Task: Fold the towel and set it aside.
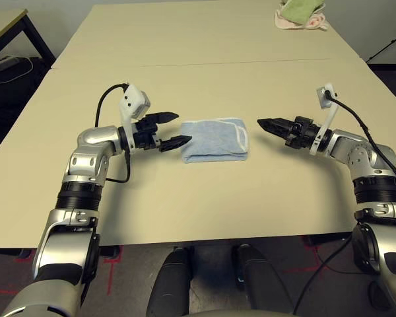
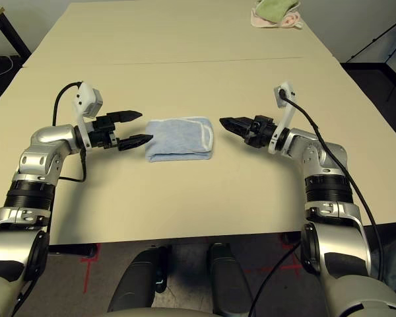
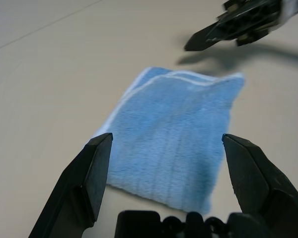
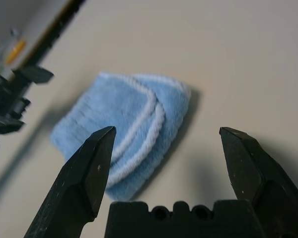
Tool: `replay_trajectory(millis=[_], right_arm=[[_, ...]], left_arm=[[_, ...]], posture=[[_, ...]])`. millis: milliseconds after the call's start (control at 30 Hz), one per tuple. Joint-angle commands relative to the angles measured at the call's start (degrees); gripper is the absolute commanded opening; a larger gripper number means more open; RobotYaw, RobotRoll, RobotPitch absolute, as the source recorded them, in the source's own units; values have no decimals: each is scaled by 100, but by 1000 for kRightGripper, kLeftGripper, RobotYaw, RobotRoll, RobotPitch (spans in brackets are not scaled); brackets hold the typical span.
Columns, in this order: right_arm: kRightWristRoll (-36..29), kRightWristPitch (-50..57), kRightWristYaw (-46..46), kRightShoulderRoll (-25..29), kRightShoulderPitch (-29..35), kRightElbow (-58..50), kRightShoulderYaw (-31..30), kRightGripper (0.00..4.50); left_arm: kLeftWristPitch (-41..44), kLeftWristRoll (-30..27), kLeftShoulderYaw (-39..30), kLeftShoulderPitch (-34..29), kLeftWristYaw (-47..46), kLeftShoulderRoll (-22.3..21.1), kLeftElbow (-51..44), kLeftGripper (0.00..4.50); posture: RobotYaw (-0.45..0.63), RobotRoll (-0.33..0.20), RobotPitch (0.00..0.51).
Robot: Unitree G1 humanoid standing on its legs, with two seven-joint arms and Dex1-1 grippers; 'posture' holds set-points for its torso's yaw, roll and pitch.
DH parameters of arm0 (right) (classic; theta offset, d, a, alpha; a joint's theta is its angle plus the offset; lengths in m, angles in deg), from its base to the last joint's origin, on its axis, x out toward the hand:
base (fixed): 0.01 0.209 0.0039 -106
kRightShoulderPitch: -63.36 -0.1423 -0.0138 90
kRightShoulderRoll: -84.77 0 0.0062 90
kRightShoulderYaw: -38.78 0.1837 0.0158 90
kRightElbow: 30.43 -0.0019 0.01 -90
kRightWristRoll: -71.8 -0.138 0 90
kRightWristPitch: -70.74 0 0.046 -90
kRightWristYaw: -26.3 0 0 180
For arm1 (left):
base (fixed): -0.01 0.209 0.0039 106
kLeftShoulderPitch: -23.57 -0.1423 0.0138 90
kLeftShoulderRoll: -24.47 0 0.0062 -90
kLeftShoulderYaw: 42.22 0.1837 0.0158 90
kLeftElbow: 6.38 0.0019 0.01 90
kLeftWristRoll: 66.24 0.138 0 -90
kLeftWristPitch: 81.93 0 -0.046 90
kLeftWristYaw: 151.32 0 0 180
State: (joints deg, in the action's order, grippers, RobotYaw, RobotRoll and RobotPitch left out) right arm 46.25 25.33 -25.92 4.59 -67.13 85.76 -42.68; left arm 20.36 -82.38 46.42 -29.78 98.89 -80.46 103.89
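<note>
The towel was seen lying folded into a compact rectangle on the beige bench, roughly centred between the two hands, white stitched edging showing along its right end. The left hand was held just off the towel's left edge, pointing at it, fingers spread wide, nothing gripped; the lower fingertip was close to the cloth, but contact could not be confirmed. In the left wrist view both fingers were seen well apart with the towel flat on the bench beyond them. The right hand was held a little off the towel's right end, clear of it, pointing back at it, fingers spread wide in the right wrist view, nothing gripped. Further back, a seam was seen running across the bench. At the far right corner a bundle of green and pink cloths was piled, well apart from the towel.
</note>
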Motion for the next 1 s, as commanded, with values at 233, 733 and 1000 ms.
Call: replay_trajectory(millis=[233, 733, 1000], right_arm=[[146, 156, -203, 48, -139, 290, -441, 4498], [264, 407, -638, -248, -866, 1455, -711, 4498], [291, 442, -824, -443, -1145, 1744, -702, 4498]], left_arm=[[-38, -289, 90, -236, 268, -60, -425, 4468], [-485, -177, 329, -528, 349, -109, -698, 4468], [-399, -194, 363, -718, 265, -136, -972, 4468]], posture=[[69, 0, 146], [90, 0, 153], [104, 0, 153]])
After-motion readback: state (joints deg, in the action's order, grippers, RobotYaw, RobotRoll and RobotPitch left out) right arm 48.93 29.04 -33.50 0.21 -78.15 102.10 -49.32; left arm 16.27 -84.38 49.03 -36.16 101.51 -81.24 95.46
